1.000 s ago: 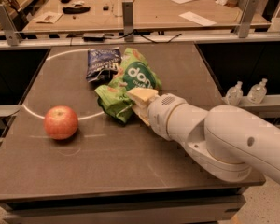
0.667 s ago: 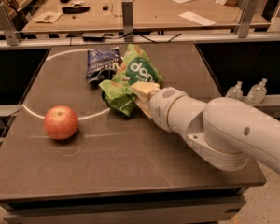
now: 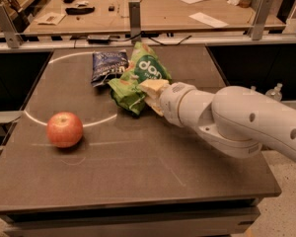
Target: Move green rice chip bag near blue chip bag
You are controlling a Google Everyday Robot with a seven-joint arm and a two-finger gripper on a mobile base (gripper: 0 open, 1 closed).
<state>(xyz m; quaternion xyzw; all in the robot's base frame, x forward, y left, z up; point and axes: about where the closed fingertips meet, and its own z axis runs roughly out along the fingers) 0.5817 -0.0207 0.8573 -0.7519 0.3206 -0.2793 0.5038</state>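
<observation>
The green rice chip bag (image 3: 138, 75) is bright green with white lettering. It is crumpled and tilted up near the middle of the dark table (image 3: 138, 172). Its upper left edge touches or overlaps the blue chip bag (image 3: 108, 65), which lies flat just to its left at the back of the table. My gripper (image 3: 152, 97) reaches in from the right on a thick white arm. Its cream fingers (image 3: 153, 87) are clamped on the right side of the green bag.
A red apple (image 3: 64, 129) sits on the left of the table, by a white curved line (image 3: 96, 122). Behind the table is a metal rail with posts (image 3: 134, 16) and a wooden bench (image 3: 153, 6) with papers and tools. Clear bottles (image 3: 277, 90) stand low at the right.
My arm has pushed further toward the back with the green bag, which was already up against the blue bag. The apple and blue bag have not moved.
</observation>
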